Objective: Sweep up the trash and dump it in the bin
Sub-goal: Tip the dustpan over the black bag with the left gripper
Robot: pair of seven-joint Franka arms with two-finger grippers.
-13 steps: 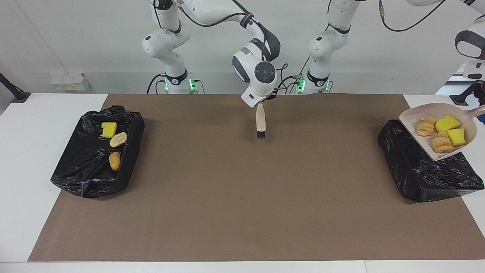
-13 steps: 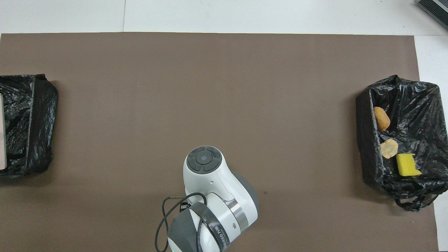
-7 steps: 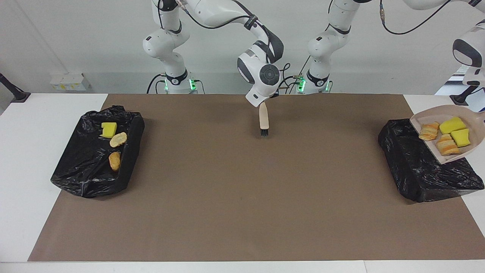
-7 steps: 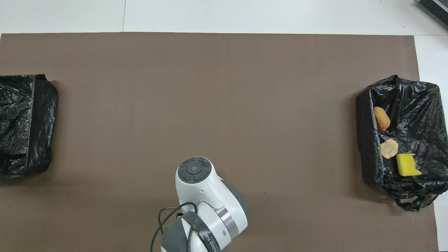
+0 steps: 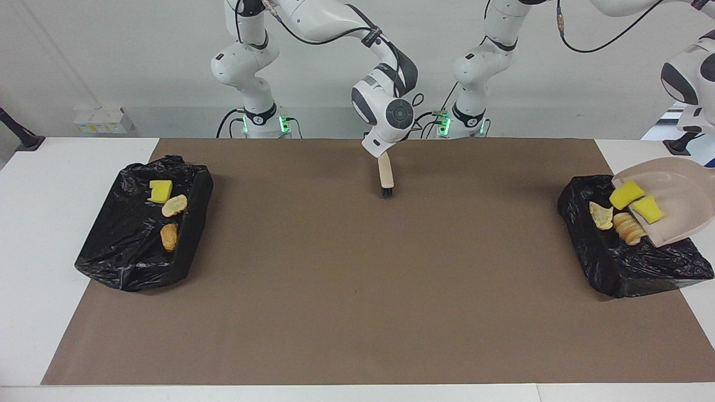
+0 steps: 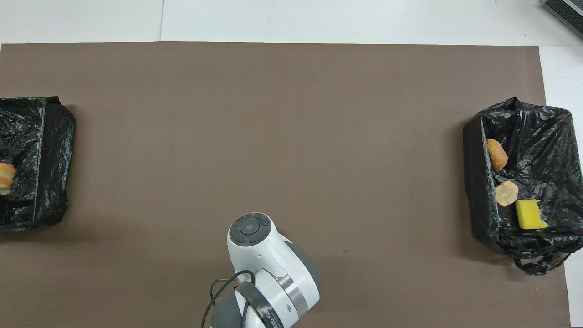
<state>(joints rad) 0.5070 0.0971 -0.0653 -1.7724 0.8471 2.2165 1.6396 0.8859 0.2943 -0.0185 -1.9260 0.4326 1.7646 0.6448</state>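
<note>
A beige dustpan (image 5: 678,204) hangs tilted steeply over the black bin (image 5: 625,262) at the left arm's end of the table. The left arm's wrist (image 5: 684,78) is above it, and the left gripper holding the handle is cut off by the view's edge. Trash is sliding out: two yellow sponge pieces (image 5: 627,194) sit at the pan's lip, and beige-orange lumps (image 5: 625,229) tumble into the bin. One lump (image 6: 5,175) shows in the overhead view. My right gripper (image 5: 383,152) is shut on a beige brush (image 5: 385,176), which hangs bristles down over the mat near the robots.
A second black bin (image 5: 128,257) at the right arm's end holds a yellow sponge (image 5: 161,191), a beige lump (image 5: 174,205) and an orange-brown lump (image 5: 168,237). A brown mat (image 5: 357,290) covers the table between the bins. The right arm's wrist (image 6: 264,255) overhangs the mat's near part.
The dustpan has tipped more steeply over the bin and the trash has slid down, with the lumps dropping in. The right gripper has drawn the brush back toward the robots.
</note>
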